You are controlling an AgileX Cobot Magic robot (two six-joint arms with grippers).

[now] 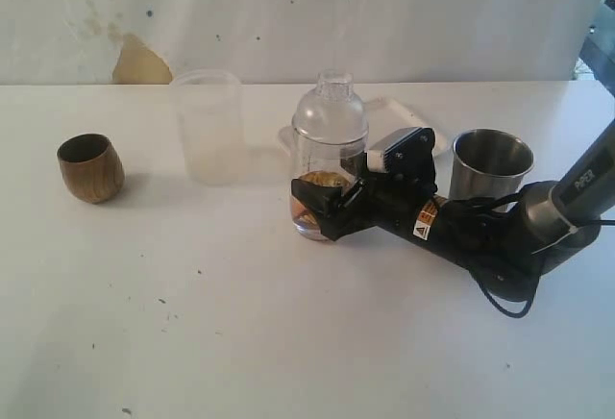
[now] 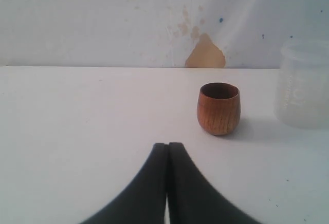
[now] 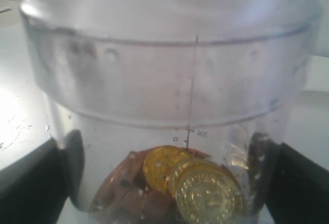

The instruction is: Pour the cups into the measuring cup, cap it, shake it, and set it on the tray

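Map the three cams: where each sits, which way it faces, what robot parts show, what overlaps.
Exterior: off-arm, raised, looking across the table toward the wall; shows the right arm, right fingers clamping the measuring cup.
Left wrist: low over the table, facing the wall; shut left fingers in front, wooden cup ahead.
Right wrist: tight on the measuring cup; one finger at each side.
Shared: exterior and left wrist both see the wooden cup and frosted cup.

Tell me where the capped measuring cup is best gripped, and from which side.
Grip the measuring cup on its straight lower wall, below the domed cap, coming level from the side of the steel tumbler. The wall is parallel-sided and the cup stands upright; the right gripper straddles it there.
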